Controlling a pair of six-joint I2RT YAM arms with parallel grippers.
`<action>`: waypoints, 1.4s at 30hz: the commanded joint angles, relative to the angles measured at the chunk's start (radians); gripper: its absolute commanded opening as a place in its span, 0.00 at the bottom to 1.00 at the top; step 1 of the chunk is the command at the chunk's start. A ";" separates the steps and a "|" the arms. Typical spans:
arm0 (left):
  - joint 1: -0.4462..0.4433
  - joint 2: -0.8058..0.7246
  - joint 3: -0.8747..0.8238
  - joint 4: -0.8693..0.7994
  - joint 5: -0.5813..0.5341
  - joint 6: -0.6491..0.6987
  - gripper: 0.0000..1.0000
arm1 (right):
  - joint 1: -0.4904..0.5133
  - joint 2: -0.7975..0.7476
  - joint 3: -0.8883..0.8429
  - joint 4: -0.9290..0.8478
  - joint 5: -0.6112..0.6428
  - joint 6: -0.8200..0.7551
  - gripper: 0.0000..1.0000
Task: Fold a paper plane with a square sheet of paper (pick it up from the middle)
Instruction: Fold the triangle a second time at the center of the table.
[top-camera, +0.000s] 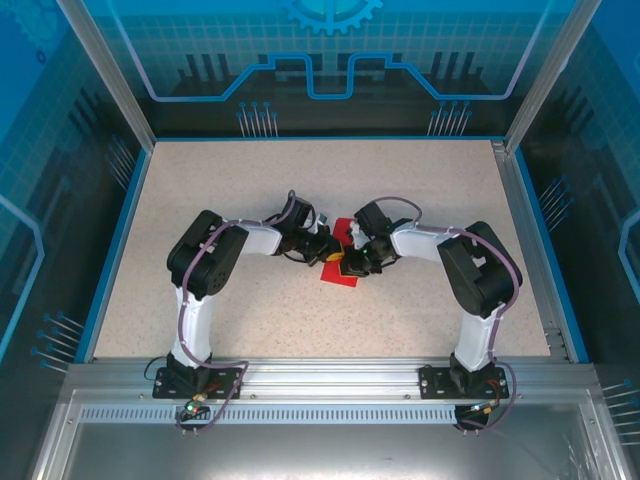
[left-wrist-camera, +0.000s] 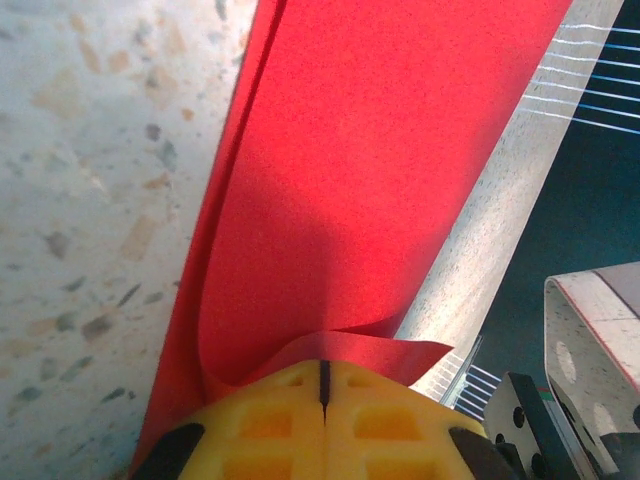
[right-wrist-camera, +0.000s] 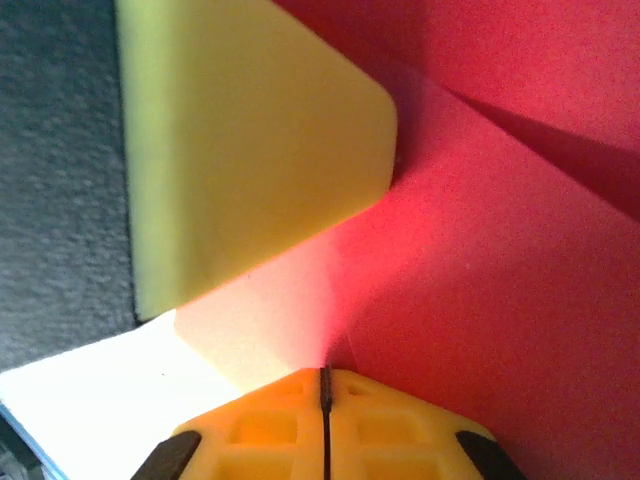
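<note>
The left gripper (left-wrist-camera: 322, 395) is closed, its yellow tips pressed together with only a thin seam between them. A curled edge of the square sheet of paper (left-wrist-camera: 380, 170) meets those tips; whether it is pinched cannot be told. The right gripper (right-wrist-camera: 325, 400) is closed likewise, its tips against the red sheet. Just beside it, the other gripper's yellow finger (right-wrist-camera: 250, 150) touches the paper at a crease. Beyond the tips the sheet lies doubled over on the speckled table (left-wrist-camera: 80, 200). From above, both arms meet over it mid-table, the blue back wall (top-camera: 320, 60) far behind.
</note>
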 joint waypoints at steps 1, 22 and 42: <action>-0.006 0.059 -0.007 -0.087 -0.040 0.021 0.00 | -0.016 -0.011 -0.040 -0.016 -0.018 -0.001 0.08; 0.001 0.062 -0.022 -0.089 -0.071 0.017 0.00 | -0.081 -0.088 -0.275 0.146 -0.133 0.066 0.12; 0.010 0.068 -0.012 -0.102 -0.069 0.023 0.00 | -0.117 -0.228 -0.390 0.164 -0.187 0.082 0.09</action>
